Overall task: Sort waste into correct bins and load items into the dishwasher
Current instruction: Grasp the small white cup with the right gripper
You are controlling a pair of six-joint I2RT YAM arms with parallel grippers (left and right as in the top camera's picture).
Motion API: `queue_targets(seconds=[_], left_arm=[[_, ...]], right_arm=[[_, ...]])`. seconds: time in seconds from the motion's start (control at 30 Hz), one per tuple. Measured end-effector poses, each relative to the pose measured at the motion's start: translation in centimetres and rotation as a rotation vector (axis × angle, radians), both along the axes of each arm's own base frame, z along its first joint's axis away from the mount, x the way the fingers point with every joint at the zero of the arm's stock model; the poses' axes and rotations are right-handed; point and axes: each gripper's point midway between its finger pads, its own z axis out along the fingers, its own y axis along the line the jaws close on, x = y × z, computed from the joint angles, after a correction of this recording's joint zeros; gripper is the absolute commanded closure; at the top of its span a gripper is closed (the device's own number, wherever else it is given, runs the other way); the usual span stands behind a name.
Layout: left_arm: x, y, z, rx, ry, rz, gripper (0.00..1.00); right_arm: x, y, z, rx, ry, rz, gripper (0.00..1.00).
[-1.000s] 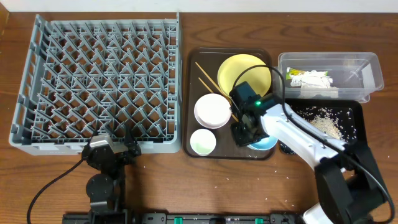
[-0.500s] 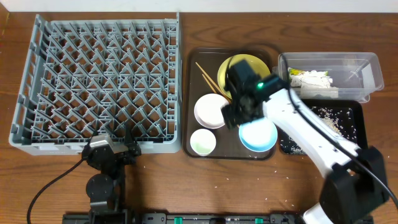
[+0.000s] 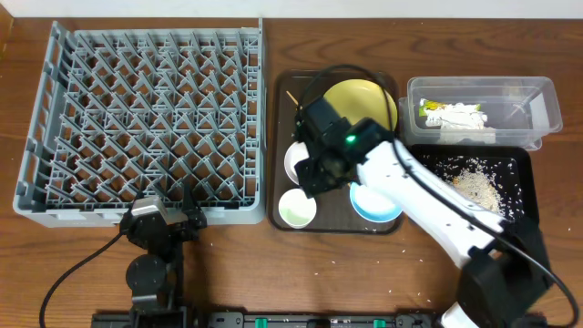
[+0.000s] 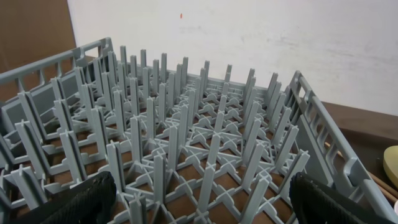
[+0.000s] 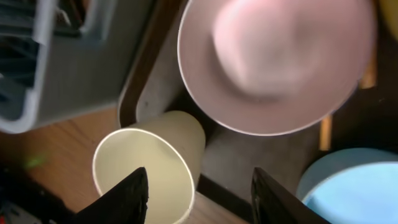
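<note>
Wooden table [image 3: 319, 273], viewed from above. Your right gripper [image 5: 200, 198] hangs with jaws spread over the brown tray [image 3: 282, 128]. The small cup [image 5: 146, 165] lies just below one finger, the white bowl [image 5: 273, 62] beyond it and the blue bowl [image 5: 348, 186] alongside. The tray's rim runs close beside the cup. Your left gripper [image 4: 205, 205], fingers apart, faces the grey rack [image 3: 146, 118].

The right arm [image 3: 428, 196] has a smooth white shell along its long link, a boxy black wrist housing [image 3: 330, 155] with a small green light [image 3: 349, 139], and a thin black cable [image 3: 308, 87]. The left arm [image 3: 150, 226] is black and rounded. Its fingers [image 4: 81, 202] are black and finely ribbed.
</note>
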Motion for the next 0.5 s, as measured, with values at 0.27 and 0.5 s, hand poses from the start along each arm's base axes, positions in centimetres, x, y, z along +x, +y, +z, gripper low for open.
queue_targets(seconds=[0.27,0.5], left_arm=[[0.0,0.0,0.0,0.000,0.000,0.000,0.10],[0.0,0.0,0.0,0.000,0.000,0.000,0.10]], right_arm=[[-1.5,0.2,-4.2,-0.098,0.103,-0.014,0.72],[-2.9,0.2,-7.0,-0.165,0.171,0.003,0.99]])
